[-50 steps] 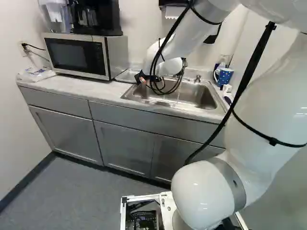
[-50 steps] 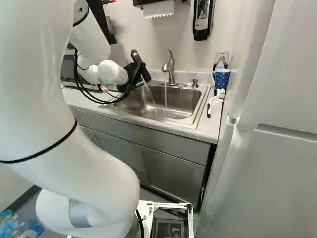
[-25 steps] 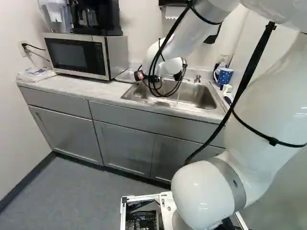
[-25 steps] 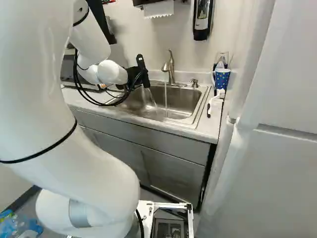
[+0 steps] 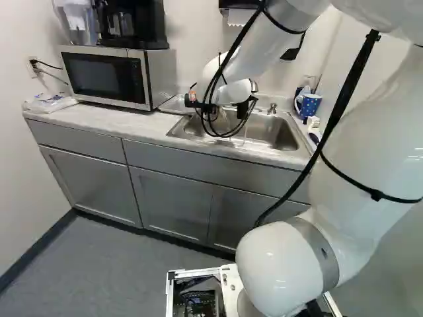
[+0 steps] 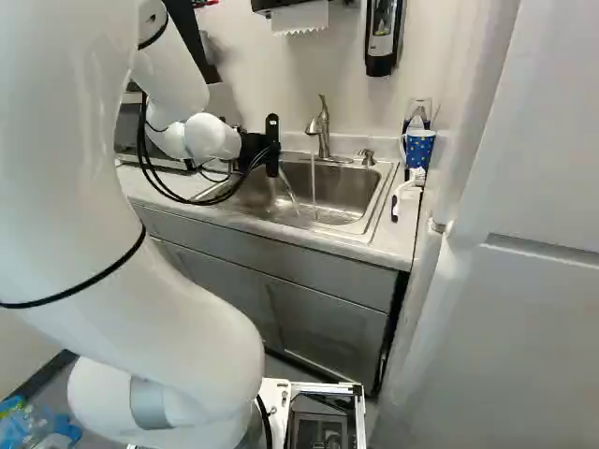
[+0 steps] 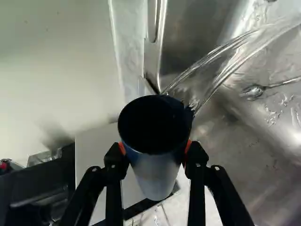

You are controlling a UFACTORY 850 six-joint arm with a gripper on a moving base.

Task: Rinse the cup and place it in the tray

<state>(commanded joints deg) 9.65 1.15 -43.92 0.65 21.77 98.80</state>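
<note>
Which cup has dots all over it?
The blue cup beyond the right edge of the sink in the right base view: it has light dots. The cup held in the gripper shows no dots.

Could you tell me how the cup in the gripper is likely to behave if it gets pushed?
The cup is probably slippery, since water is running from its rim. Its round, tapering body might twist or slide between the pads under a sideways push. If it fell into the sink, that round shape would likely let it roll.
</note>
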